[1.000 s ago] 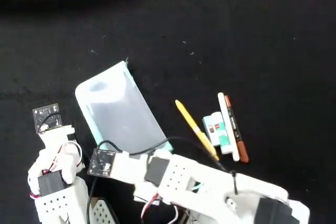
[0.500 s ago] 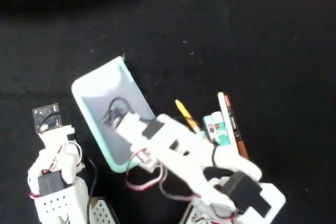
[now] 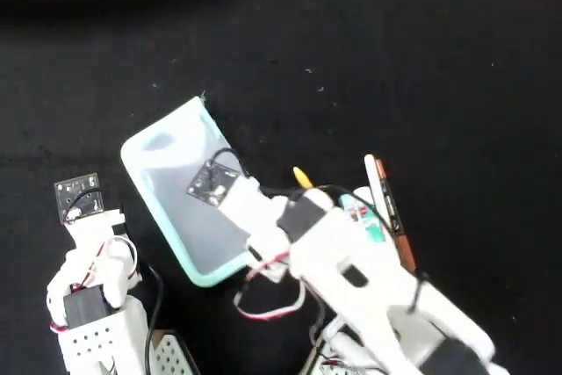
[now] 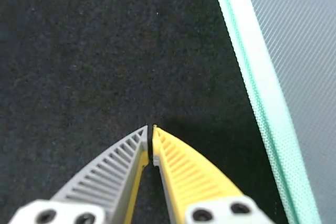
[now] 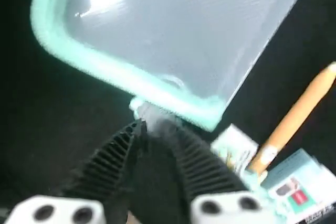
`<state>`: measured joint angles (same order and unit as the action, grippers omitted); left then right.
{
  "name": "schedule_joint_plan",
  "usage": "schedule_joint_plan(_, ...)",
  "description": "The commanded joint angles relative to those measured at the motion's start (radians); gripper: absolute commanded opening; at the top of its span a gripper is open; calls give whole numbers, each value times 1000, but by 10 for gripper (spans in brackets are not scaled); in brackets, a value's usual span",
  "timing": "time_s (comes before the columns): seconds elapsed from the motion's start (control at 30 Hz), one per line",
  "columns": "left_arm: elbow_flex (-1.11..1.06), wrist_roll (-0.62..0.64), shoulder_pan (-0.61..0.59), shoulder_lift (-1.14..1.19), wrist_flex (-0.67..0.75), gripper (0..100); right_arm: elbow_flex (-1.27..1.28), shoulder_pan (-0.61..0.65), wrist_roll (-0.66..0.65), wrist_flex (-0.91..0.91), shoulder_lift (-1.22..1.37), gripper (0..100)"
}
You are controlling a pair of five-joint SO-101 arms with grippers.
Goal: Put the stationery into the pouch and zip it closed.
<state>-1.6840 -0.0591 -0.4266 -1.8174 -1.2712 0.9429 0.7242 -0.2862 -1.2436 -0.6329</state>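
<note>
Pouch (image 3: 167, 173) lies flat at the bench's (image 3: 395, 68) 9 o'clock, pencil (image 3: 302, 176) and white pen (image 3: 374, 183) loose at its 3 o'clock; right fingers (image 5: 199, 166) pinch the zip tab (image 5: 153, 115), left fingers (image 4: 181, 163) clenched empty, so a pull would likely drag the unheld pouch, not unzip it.

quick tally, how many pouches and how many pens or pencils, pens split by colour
pouch: 1
yellow pen: 1
white pen: 1
brown pen: 1
total: 4
</note>
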Motion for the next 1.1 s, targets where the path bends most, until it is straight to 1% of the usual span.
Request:
schedule_joint_plan(0.0, -15, -5, -5, -5, 18, 33, 76, -18, -17, -31, -162, 276)
schedule_joint_plan(0.07, -15, -6, -19, -5, 103, 33, 134, -18, -37, 8, -237, 300)
schedule_joint_plan(0.13, -15, -6, -71, -5, 206, 33, 185, -17, -81, 54, -300, 299)
schedule_joint_plan(0.2, -15, -6, -119, -5, 262, 33, 239, -17, -115, 84, -344, 299)
schedule_joint_plan(0.27, -15, -6, -137, -3, 258, 33, 289, -17, -137, 104, -366, 300)
schedule_joint_plan(0.4, -15, -6, -137, -3, 196, 33, 357, -17, -175, 160, -367, 300)
schedule_joint_plan(0.57, -15, -6, -137, -3, 196, 34, 372, -20, -218, 163, -367, 296)
schedule_joint_plan(0.63, -15, -6, -137, -3, 195, 34, 374, -44, -256, 158, -367, 253)
schedule_joint_plan(0.67, -15, -6, -137, -3, 195, 34, 374, -66, -285, 150, -367, 214)
schedule_joint_plan(0.77, -15, -6, -142, -3, 190, 34, 375, -152, -417, 120, -366, 102)
schedule_joint_plan(0.83, -15, -6, -142, -3, 189, 34, 375, -229, -482, 103, -366, 82)
schedule_joint_plan(0.93, -15, -6, -142, -3, 187, 34, 374, -319, -516, 98, -366, 124)
schedule_joint_plan(1.07, -15, -6, -142, -3, 187, 34, 372, -339, -512, 92, -366, 254)
